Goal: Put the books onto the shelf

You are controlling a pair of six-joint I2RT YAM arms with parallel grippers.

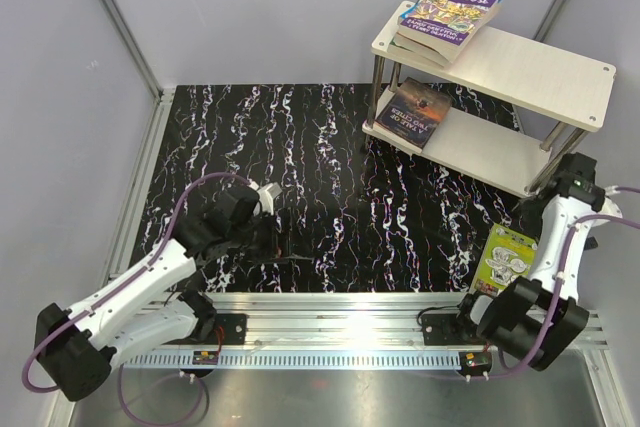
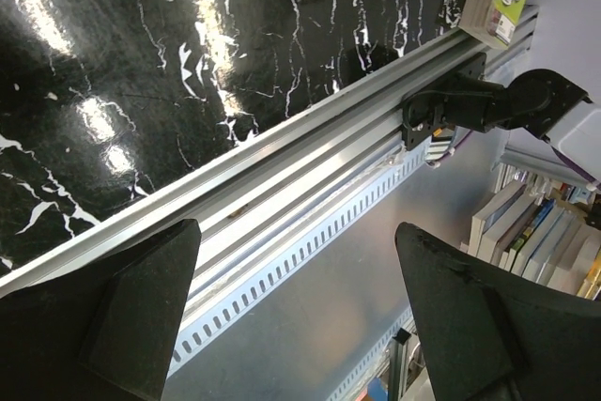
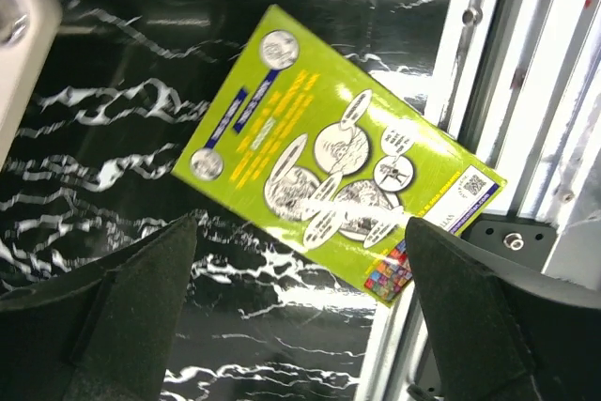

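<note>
The shelf [image 1: 540, 72] stands at the back right. A stack of books [image 1: 447, 19] lies on the left end of its top board. A dark book [image 1: 417, 112] lies on the lower board. A lime-green book [image 1: 503, 257] lies flat on the black marbled table by the right arm, one corner over the near rail. My right gripper [image 3: 300, 224] hangs open above this lime-green book [image 3: 338, 161], touching nothing. My left gripper [image 2: 299, 230] is open and empty at the table's front left, aimed over the near rail.
An aluminium rail [image 1: 330, 307] runs along the near edge and carries both arm bases. The right arm's base [image 2: 488, 105] shows in the left wrist view. Grey walls and slanted frame posts [image 1: 120, 22] close in the table. The shelf's metal posts [image 1: 377, 87] stand on the mat.
</note>
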